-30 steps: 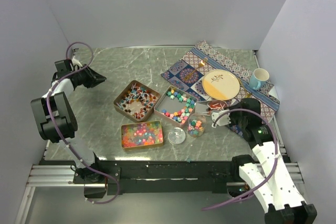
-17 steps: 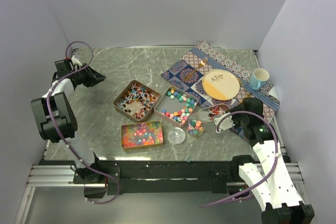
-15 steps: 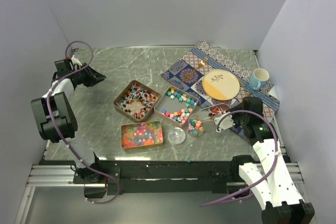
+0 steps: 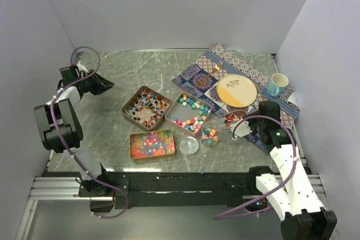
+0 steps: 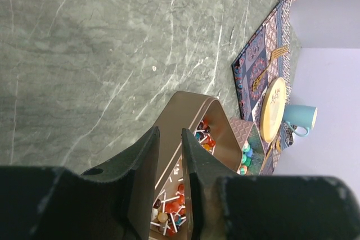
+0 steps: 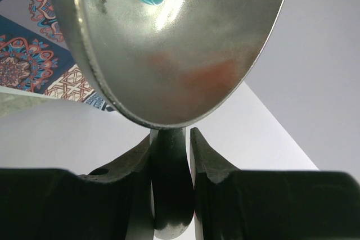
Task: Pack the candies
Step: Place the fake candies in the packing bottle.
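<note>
Green marbled worktop carrying three copper tins of sweets: one is holding stick sweets, one pastel chunks, one glossy beads. A clear jar with candies inside is standing just right of its lid. The right fingers are holding a spoon of sweets beside the jar. A plate and blue mug are sitting on a patterned cloth. The left fingers are hovering far left.

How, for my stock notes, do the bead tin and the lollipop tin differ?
The bead tin holds tiny glossy beads; the lollipop tin holds stick sweets. The bead tin is oblong and lies straight; the lollipop tin is squarer, turned diagonally. Both are copper-coloured and open.
</note>
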{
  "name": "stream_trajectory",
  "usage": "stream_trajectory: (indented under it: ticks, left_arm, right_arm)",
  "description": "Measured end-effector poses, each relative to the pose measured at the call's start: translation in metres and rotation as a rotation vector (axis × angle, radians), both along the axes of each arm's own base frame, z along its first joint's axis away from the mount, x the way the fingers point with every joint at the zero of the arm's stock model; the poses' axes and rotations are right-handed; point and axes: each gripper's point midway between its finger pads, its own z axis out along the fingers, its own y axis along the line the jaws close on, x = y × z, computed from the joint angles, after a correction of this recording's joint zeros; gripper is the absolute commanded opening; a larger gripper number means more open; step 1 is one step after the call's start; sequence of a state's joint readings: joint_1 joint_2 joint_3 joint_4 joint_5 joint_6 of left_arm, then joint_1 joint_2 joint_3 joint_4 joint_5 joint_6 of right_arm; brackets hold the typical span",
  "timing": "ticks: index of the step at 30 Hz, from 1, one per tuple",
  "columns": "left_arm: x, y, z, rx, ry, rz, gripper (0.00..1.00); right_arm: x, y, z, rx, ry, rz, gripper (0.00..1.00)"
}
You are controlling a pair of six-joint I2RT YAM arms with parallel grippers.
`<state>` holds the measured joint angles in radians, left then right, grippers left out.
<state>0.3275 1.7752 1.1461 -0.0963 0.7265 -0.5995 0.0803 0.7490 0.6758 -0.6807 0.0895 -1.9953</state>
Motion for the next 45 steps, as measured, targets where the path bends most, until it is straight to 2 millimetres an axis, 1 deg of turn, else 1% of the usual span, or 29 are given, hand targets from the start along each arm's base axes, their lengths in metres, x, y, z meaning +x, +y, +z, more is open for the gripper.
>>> stream_trajectory:
  ticks: [3, 10, 18, 25, 28, 37, 45]
  left_arm:
    - [-0.001, 0.0, -0.002, -0.001, 0.001, 0.0, 0.29]
    - [0.0, 0.0, 0.001, -0.008, -0.003, 0.007, 0.29]
    - [0.0, 0.0, 0.009, -0.001, -0.025, 0.007, 0.3]
    - [0.0, -0.001, 0.012, -0.001, -0.033, 0.008, 0.3]
    - [0.0, -0.001, 0.012, -0.004, -0.031, 0.01, 0.3]
    - [0.001, -0.002, 0.014, -0.019, -0.035, 0.012, 0.3]
    - [-0.001, -0.003, 0.013, -0.029, -0.031, 0.015, 0.3]
  right_arm:
    - [0.0, 0.0, 0.002, -0.001, -0.004, 0.001, 0.0]
    - [0.003, 0.001, 0.016, 0.001, -0.029, 0.004, 0.0]
    - [0.0, 0.003, 0.014, -0.001, 0.005, 0.016, 0.0]
    - [0.003, 0.014, 0.019, -0.007, 0.018, 0.055, 0.0]
    - [0.0, 0.016, 0.016, -0.016, 0.035, 0.065, 0.0]
    - [0.0, 0.015, 0.017, -0.093, 0.043, 0.056, 0.0]
    - [0.005, 0.032, 0.015, -0.137, 0.053, 0.113, 0.0]
